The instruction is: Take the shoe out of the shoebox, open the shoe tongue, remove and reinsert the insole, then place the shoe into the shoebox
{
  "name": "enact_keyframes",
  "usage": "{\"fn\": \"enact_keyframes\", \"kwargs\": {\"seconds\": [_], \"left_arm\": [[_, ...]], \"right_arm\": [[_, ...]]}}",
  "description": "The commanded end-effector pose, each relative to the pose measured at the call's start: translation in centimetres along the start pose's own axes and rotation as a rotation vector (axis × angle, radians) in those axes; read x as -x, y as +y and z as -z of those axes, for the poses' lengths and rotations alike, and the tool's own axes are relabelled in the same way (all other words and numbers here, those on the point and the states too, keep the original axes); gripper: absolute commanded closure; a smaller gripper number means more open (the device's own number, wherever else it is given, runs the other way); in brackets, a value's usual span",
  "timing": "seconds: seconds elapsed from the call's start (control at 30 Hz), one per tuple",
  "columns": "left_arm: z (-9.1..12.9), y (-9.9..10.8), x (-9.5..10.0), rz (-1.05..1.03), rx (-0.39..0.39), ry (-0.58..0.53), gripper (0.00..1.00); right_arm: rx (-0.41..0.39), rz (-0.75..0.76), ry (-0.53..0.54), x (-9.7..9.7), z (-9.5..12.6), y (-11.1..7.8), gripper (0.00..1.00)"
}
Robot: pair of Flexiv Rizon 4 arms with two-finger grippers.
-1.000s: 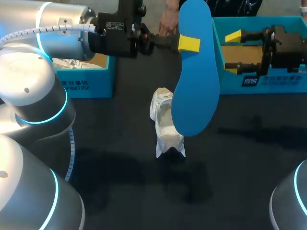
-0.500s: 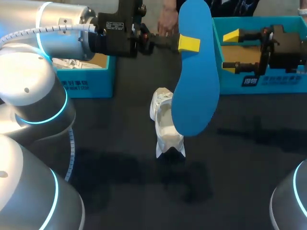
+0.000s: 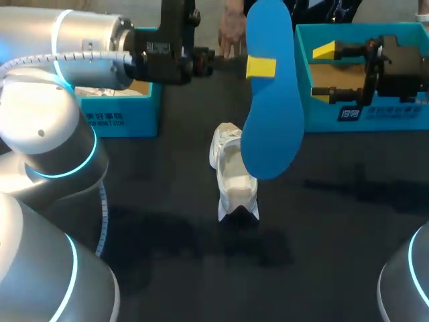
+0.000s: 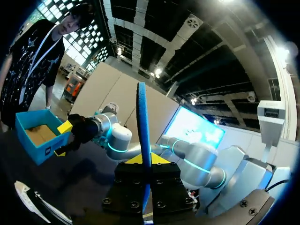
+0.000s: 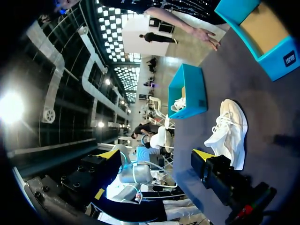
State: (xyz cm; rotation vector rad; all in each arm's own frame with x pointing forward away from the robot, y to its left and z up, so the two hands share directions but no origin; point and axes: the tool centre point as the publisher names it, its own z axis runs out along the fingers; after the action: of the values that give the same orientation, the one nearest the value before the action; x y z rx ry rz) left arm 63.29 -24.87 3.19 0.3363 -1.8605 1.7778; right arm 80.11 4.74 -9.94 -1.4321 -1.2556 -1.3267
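The blue insole (image 3: 271, 127) hangs upright above the table, toe end down, with my left gripper (image 3: 260, 67) shut on its upper part. In the left wrist view the insole (image 4: 142, 122) stands edge-on, pinched in that gripper (image 4: 144, 161). Below it the white shoe (image 3: 231, 178) lies on the black table, also seen from the right wrist (image 5: 229, 131). My right gripper (image 3: 324, 72) hovers open and empty over the blue shoebox (image 3: 375, 114) at the back right. From its own wrist that gripper (image 5: 157, 157) is spread wide with nothing between.
A second blue box (image 3: 124, 111) holding a white shoe sits at the back left, under my left arm. A person's hand (image 3: 231, 30) rests at the table's far edge behind the insole.
My left arm has turned its gripper slightly, carrying the insole with it. The shoe and the right arm have not moved.
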Motion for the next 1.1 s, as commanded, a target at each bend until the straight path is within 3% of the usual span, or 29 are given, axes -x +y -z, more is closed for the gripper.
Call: {"fn": "enact_keyframes", "kwargs": {"seconds": [0.03,0.23,0.6,0.77,1.1], "left_arm": [[1.1,1.3,0.5,-0.291,0.099,-0.04,1.0],[1.7,2.2,2.0,-0.72,0.188,-0.093,1.0],[1.7,1.8,3.8,-1.205,0.182,-0.089,1.0],[1.8,1.2,4.4,-1.331,0.183,-0.06,1.0],[1.9,1.1,4.7,-1.333,0.187,-0.07,1.0]], "right_arm": [[0.001,0.0,-0.002,0.0,-0.1,0.0,0.0],[0.001,0.0,-0.002,0.0,-0.1,0.0,0.0],[0.001,0.0,-0.002,0.0,-0.1,0.0,0.0],[0.001,0.0,-0.002,0.0,-0.1,0.0,0.0],[0.001,0.0,-0.002,0.0,-0.1,0.0,0.0]]}}
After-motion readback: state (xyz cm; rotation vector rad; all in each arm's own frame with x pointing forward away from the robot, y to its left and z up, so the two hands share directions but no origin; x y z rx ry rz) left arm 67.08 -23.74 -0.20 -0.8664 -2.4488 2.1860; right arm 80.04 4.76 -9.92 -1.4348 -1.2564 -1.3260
